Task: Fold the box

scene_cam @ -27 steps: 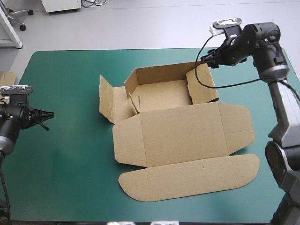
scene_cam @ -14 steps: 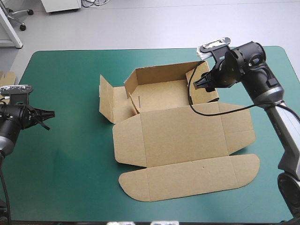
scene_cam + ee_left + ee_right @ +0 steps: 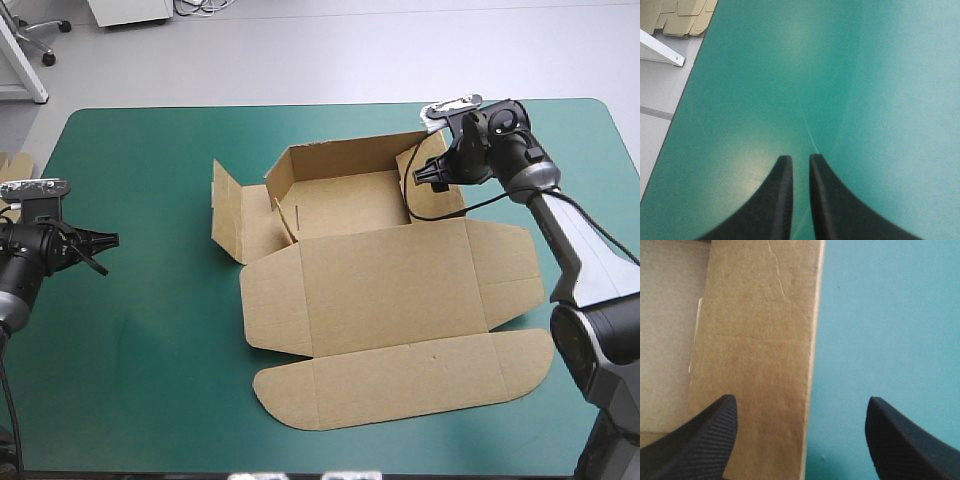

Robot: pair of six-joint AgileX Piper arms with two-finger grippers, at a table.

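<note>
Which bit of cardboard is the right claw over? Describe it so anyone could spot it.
On the teal-green table lies the brown box, lid flat in front, open tray behind. It is the tray's short right end wall. Unlike the left end flap, it sits beneath the open jaws of the right gripper.

I've got the box mid-frame on the table, its walled part toward the top and its flat panels below. My right gripper hangs over the right wall, upper right of centre; my left gripper sits far left, well apart from the box.
</note>
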